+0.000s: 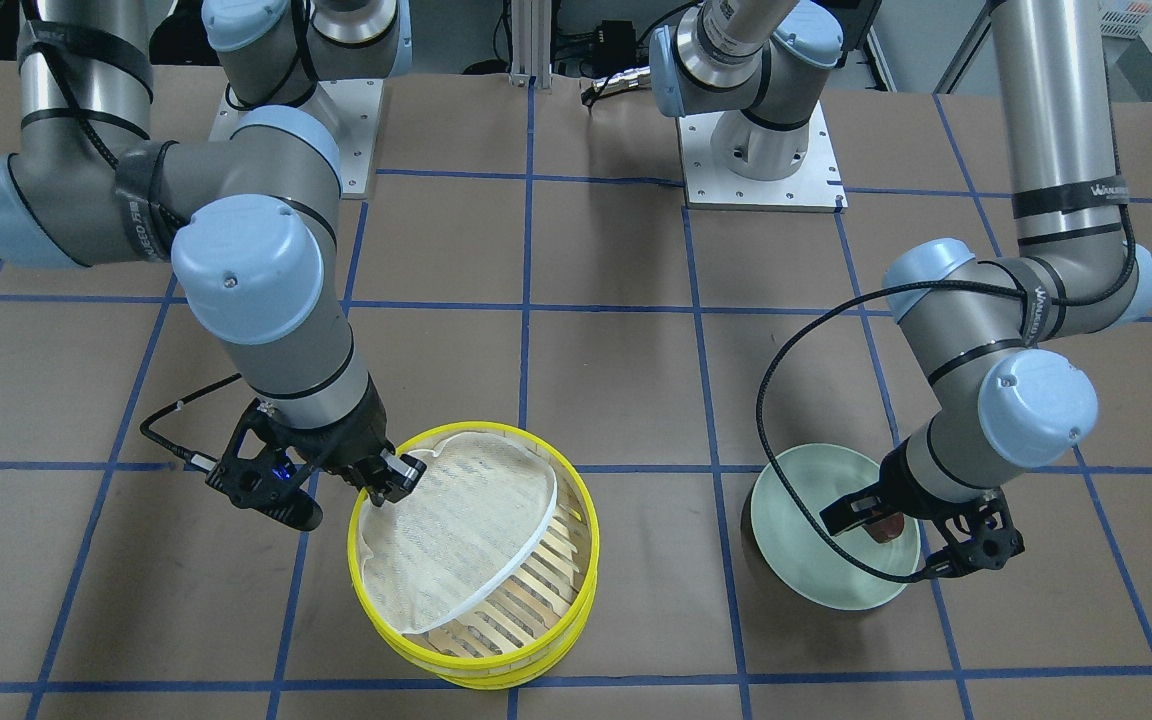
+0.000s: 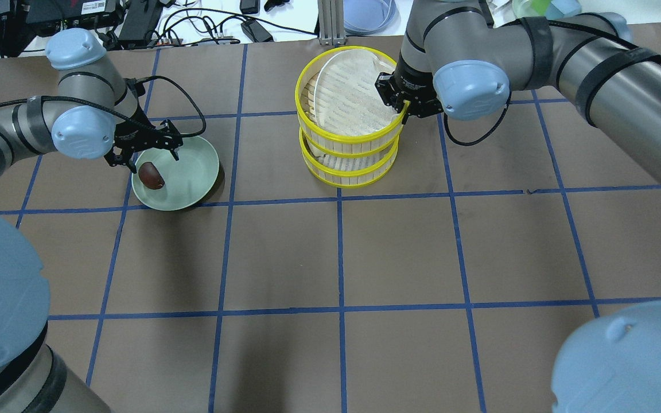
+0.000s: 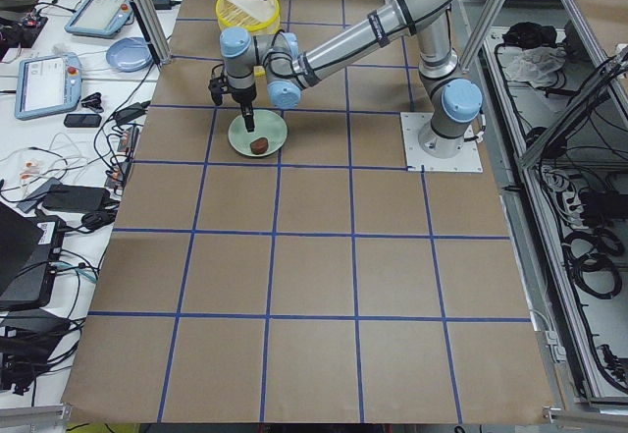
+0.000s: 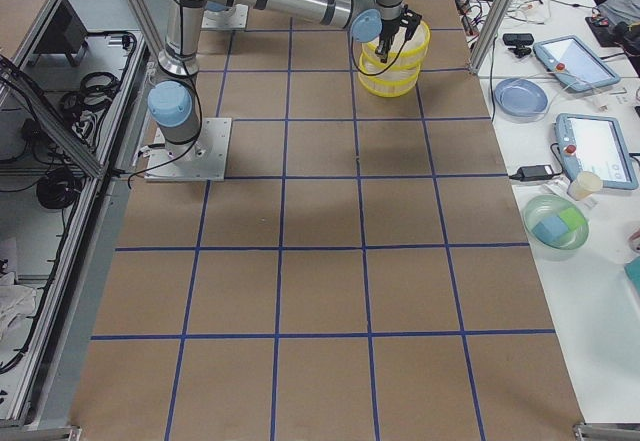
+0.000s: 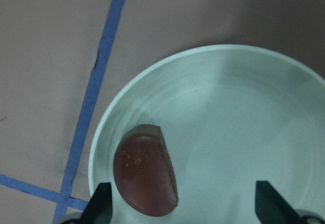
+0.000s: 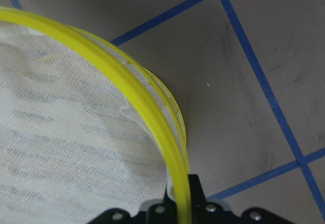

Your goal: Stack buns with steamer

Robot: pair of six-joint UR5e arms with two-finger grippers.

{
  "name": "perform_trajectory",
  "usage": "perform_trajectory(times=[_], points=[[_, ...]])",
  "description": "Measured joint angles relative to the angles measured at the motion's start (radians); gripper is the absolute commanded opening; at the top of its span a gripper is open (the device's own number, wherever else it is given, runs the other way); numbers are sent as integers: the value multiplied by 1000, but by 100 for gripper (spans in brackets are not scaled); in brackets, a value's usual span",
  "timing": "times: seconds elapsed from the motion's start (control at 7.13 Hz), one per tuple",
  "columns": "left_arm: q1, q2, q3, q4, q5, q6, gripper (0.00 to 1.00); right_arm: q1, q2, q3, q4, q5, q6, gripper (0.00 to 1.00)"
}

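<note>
You can't see inside the lower yellow-rimmed bamboo steamer tier (image 2: 346, 172): the right gripper holds the upper yellow-rimmed bamboo tier (image 2: 359, 146) just above it, which covers its floor. In your front-facing view the left gripper (image 1: 861, 518) hides most of the dark reddish-brown oval bun (image 1: 886, 527). The left wrist view cuts the pale mint-green plate (image 5: 228, 107) off at its right and bottom edges. The right wrist view cuts the right gripper (image 6: 180, 203), clamped on the upper tier's rim, off at the bottom edge. In both side views the grippers are too small for you to judge.

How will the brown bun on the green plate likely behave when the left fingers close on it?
The brown bun has a rounded back and one flat edge, so it may twist if squeezed off-centre. It lies on the smooth-looking plate near its rim, so a push could slide it. Small, so probably light.
</note>
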Motion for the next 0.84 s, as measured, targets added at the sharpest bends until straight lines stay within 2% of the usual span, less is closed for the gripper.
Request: perform_trajectory(times=[0.28, 0.42, 0.7, 0.84], points=[[14, -20, 0, -7, 15, -48, 100, -1, 11, 36, -29, 4, -2, 0], [16, -26, 2, -12, 12, -64, 84, -2, 17, 46, -43, 4, -3, 0], [16, -37, 10, -11, -11, -95, 20, -6, 30, 51, -72, 4, -4, 0], [16, -49, 13, -8, -17, -97, 0, -7, 40, 51, -79, 4, -4, 0]])
